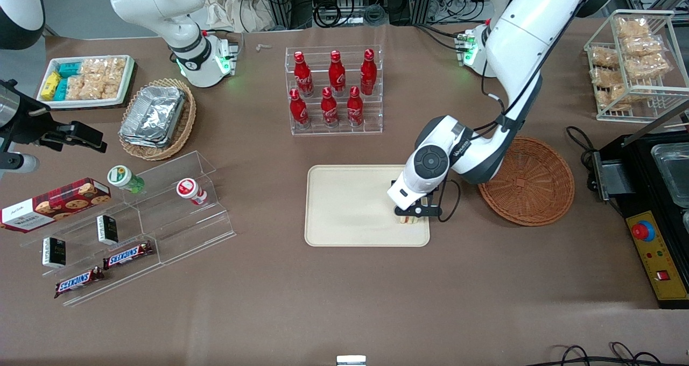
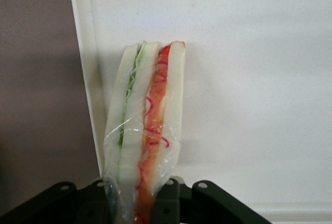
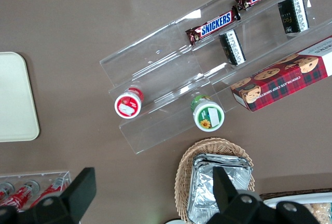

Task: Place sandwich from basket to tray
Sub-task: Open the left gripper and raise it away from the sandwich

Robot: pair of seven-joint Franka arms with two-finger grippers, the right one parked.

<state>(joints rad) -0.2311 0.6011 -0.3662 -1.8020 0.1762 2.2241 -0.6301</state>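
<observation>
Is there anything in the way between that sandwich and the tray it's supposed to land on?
Nothing visible. The gripper holds the sandwich by its fingers, already over the tray near the edge closest to the basket. The tray surface under it is bare.

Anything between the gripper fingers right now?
Yes: the left wrist view shows the gripper shut on the sandwich, a plastic-wrapped wedge, over the tray near its rim. In the front view the basket sits empty beside the tray.
</observation>
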